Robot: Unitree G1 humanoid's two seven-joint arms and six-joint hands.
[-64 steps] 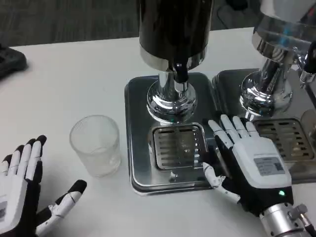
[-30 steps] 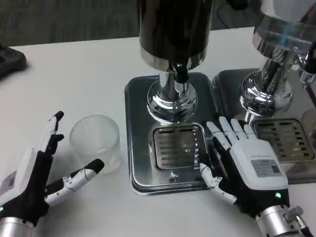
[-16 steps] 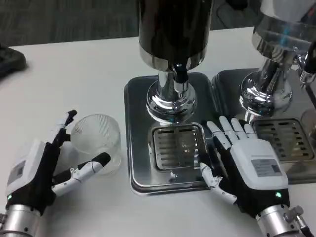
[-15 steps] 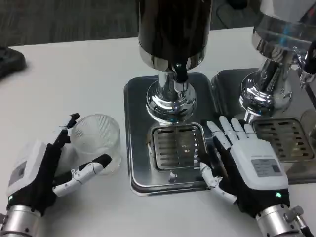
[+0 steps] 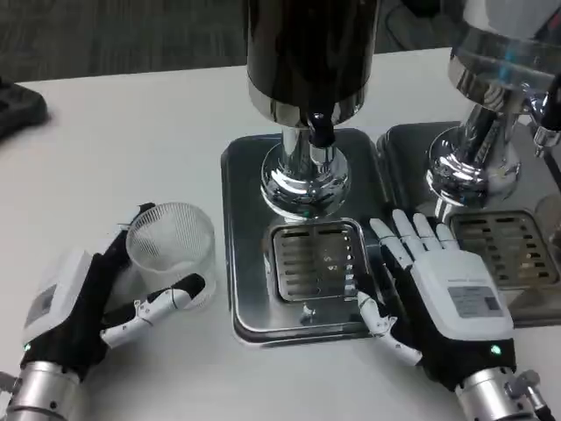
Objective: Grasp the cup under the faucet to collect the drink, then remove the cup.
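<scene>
The clear ribbed plastic cup (image 5: 172, 254) stands empty on the white worktop (image 5: 131, 140), left of the steel drip tray (image 5: 241, 263) and not yet under the black faucet (image 5: 321, 130). The left robot hand (image 5: 92, 303) cups around it, contact unclear; the right robot hand (image 5: 434, 294) rests open on the tray. Everything remains to do.

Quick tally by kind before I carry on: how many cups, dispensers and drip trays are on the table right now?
Cups: 2, left clear cup, right clear cup
Dispensers: 2, dark dispenser, silver dispenser
Drip trays: 2, left tray, right tray
Total: 6
</scene>
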